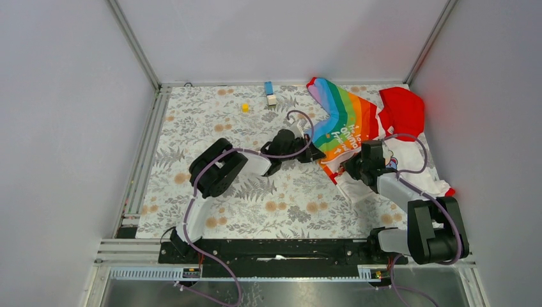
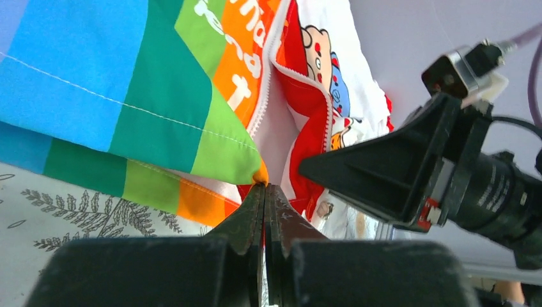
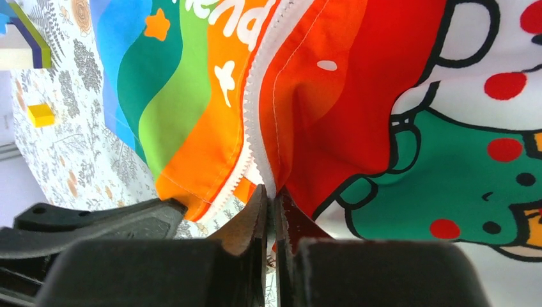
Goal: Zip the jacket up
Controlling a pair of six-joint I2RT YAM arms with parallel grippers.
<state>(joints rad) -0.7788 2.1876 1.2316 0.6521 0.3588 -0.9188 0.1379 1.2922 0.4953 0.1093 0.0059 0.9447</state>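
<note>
From above, you had one jacket (image 1: 358, 128) lying at the far right of the table (image 1: 211, 115), with its hood (image 1: 402, 110) toward the right wall. Both arms reached its lower hem. The left gripper (image 1: 314, 152) was at the rainbow corner and the right gripper (image 1: 347, 170) was near it, at the front opening. Three loose bits sat well apart from the jacket: one yellow cube (image 1: 245, 107), one blue block (image 1: 270, 93) and one cream-white block.

In your left wrist view, the jaws were pressed together on the orange tip of the rainbow hem corner. The zipper (image 2: 267, 77) showed as two white rows spreading apart, so the front was open.

In your right wrist view, the jaws pinched the bottom of the fabric edge where a white tooth row ran down into them. I could not make out the slider. By my reading, you had only secured the hem; joining the bottom ends and drawing the slider up all remained.
</note>
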